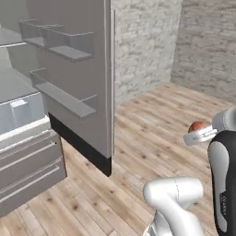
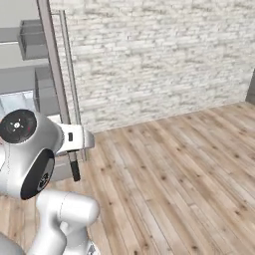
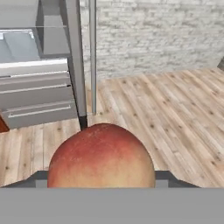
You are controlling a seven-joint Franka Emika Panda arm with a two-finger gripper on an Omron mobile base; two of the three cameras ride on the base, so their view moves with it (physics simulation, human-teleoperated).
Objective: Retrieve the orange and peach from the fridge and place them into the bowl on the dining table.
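Your gripper (image 1: 199, 131) has its jaws closed partway around the peach (image 3: 101, 156), which sits between the fingertips and bulges out past them, pink-red with yellowish patches in the hand view; from the left base view you see it as a small reddish ball at the end of the hand, raised clear above the wooden floor (image 2: 179, 174). The hold is on a round, smooth fruit, so your main risk is that it rolls or slips out of the fingers if the arm swings fast or the base turns sharply, and it would then fall to the floor well away from anything that could catch it. A second risk lies just ahead of the gripper and a little to one side: the open fridge door (image 1: 78, 69) with its shelves and its long bar handle (image 3: 92, 57) stands close enough that a wide swing could clip it. The fridge (image 3: 35, 78) itself, with its grey drawers, lies beyond the door, farther from the hand. You have the peach off its shelf; carrying it to its destination is, by my reading, what remains for this fruit.
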